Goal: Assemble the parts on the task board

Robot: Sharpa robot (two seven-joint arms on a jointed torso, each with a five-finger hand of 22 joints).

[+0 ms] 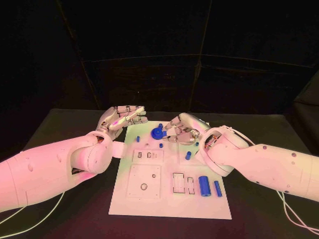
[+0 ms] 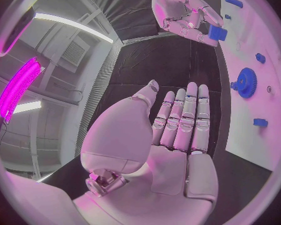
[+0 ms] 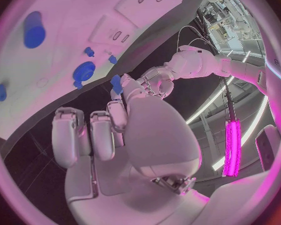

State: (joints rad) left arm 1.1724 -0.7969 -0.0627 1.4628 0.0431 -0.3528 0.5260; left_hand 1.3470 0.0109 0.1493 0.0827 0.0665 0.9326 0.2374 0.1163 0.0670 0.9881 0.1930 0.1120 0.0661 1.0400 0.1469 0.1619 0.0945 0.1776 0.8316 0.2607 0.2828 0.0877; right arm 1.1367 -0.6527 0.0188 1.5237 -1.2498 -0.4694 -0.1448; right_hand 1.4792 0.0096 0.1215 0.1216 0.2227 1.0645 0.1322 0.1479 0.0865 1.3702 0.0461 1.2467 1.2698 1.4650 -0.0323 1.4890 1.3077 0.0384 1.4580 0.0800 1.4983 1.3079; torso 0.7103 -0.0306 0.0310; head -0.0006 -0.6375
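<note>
Holding: right hand (image 1: pixel 182 128) pinches small blue part (image 2: pixel 217 33) over board (image 1: pixel 170 199) far edge, likely to seat it.
Left hand (image 1: pixel 121 118): fingers released, hovering by far-left corner.
Gear (image 1: pixel 157 133): on board nearby.

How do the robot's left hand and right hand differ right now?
The left hand holds nothing, its fingers stretched out straight side by side; the right hand has its fingers curled and pinches a small blue part. In the head view the left hand is off the far left corner of the task board, while the right hand is above the board's far end, beside the blue gear. Both are silver, on white arms.
</note>
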